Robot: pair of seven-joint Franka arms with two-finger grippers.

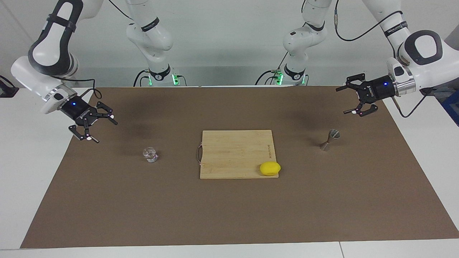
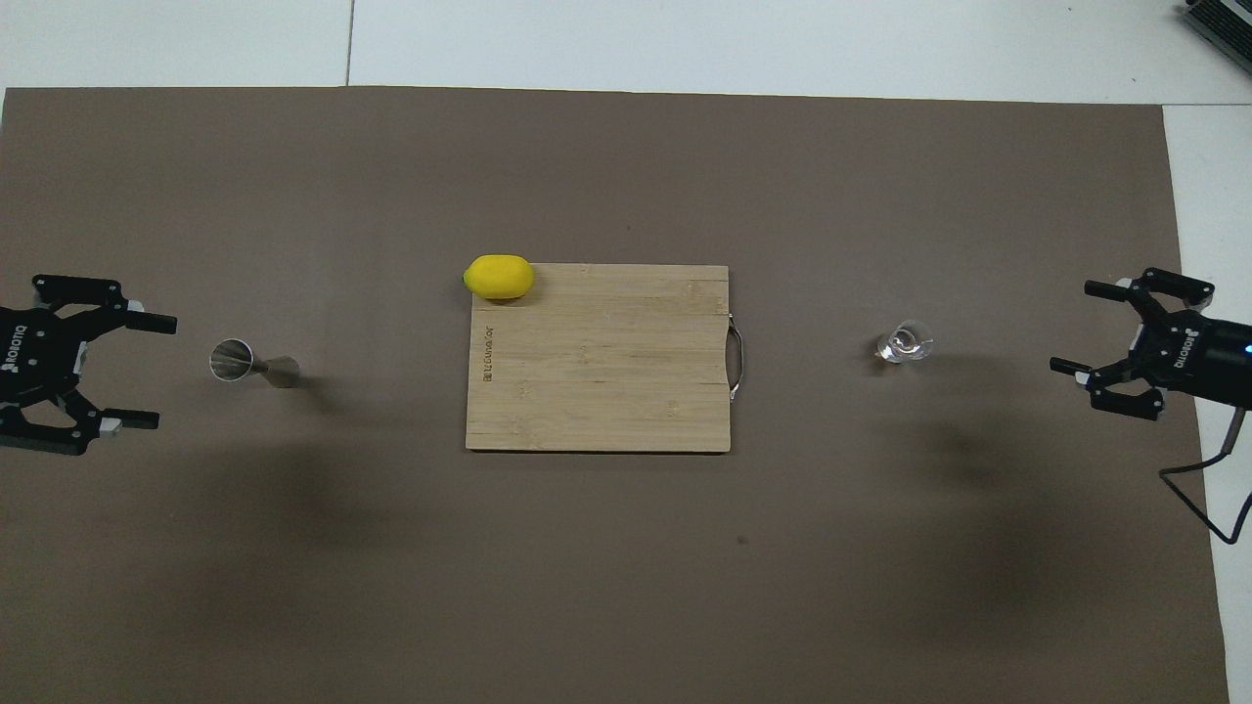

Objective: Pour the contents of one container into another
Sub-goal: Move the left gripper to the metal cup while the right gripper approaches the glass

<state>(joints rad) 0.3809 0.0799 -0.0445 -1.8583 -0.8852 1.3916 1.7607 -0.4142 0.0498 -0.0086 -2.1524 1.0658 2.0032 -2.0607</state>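
Observation:
The small clear glass cup (image 1: 150, 154) (image 2: 905, 343) stands upright on the brown mat toward the right arm's end of the table. The grey steel jigger (image 1: 330, 139) (image 2: 240, 361) stands on the mat toward the left arm's end. My right gripper (image 1: 105, 132) (image 2: 1074, 327) hangs open over the mat's edge, level with the cup and well apart from it, and holds nothing. My left gripper (image 1: 346, 101) (image 2: 161, 372) is open and empty too. It hovers over the mat just outward of the jigger, its fingers pointing toward it.
A wooden cutting board (image 1: 233, 150) (image 2: 597, 372) with a metal handle lies mid-mat between cup and jigger. A yellow lemon (image 1: 270, 168) (image 2: 499, 277) rests on its corner farthest from the robots, toward the left arm's end. The brown mat (image 1: 229, 215) covers most of the white table.

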